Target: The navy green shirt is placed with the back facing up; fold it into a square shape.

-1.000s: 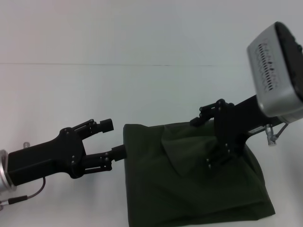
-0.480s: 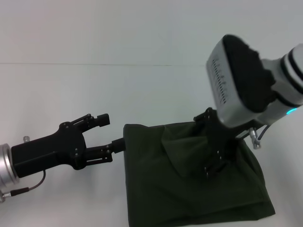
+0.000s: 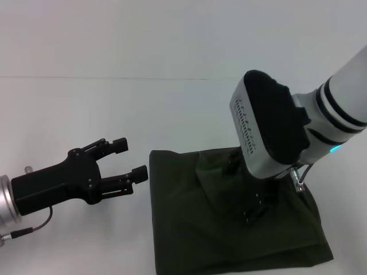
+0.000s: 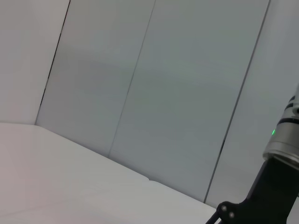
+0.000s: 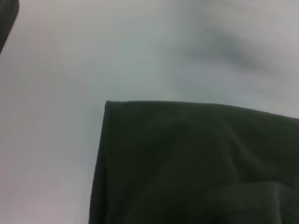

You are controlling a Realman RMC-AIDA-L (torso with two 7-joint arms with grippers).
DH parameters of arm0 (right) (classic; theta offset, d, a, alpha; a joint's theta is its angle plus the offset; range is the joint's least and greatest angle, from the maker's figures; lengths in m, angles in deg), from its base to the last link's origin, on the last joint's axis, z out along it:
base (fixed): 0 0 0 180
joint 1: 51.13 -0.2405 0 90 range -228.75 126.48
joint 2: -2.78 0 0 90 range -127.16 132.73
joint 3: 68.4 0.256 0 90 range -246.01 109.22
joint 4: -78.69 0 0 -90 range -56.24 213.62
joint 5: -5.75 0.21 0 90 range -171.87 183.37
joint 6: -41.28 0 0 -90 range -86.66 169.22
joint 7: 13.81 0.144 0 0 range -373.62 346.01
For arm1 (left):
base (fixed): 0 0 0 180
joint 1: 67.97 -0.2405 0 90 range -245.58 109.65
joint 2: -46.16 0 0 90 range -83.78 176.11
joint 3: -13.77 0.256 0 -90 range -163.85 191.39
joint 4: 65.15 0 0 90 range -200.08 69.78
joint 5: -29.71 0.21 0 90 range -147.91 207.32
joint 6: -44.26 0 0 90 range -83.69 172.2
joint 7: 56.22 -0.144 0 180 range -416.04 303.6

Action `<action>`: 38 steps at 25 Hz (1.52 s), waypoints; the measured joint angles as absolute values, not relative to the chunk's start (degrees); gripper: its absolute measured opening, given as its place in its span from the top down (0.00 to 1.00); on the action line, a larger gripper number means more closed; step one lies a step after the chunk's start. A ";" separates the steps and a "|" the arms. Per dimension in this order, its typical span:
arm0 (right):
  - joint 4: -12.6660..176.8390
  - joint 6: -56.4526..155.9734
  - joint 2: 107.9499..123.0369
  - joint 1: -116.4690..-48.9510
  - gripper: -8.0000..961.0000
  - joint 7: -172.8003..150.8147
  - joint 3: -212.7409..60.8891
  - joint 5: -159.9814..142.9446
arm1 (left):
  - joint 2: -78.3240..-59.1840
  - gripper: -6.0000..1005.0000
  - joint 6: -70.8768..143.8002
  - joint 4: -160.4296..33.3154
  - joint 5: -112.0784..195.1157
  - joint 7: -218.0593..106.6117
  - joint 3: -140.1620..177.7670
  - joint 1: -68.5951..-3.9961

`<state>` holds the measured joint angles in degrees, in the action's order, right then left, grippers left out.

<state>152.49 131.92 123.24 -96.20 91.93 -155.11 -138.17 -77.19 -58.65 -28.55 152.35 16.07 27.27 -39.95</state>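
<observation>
From the head camera, the navy green shirt lies on the white table, folded into a chunky block, at about 5 o'clock in the view. The left gripper sits just off the shirt's left edge, with its two fingers spread apart and nothing between them. The shirt lies at 3 o'clock from those fingers, very near but not touching. The right gripper is right over the middle of the shirt, under its big grey wrist box. I cannot tell if its fingers are apart or together. I think the right arm is the nearer one for the next fold. The block looks a bit wider than it is deep.

The left wrist camera shows only plain wall panels, the white table top and a bit of the other arm. No shirt there.

The right wrist camera looks down on the shirt's corner and bare table.

I see no words or labels anywhere.
</observation>
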 joint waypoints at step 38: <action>150.41 121.77 123.27 -94.76 0.66 96.93 -159.16 -141.72 | -76.98 0.06 -58.58 -28.52 152.93 15.87 27.59 -39.84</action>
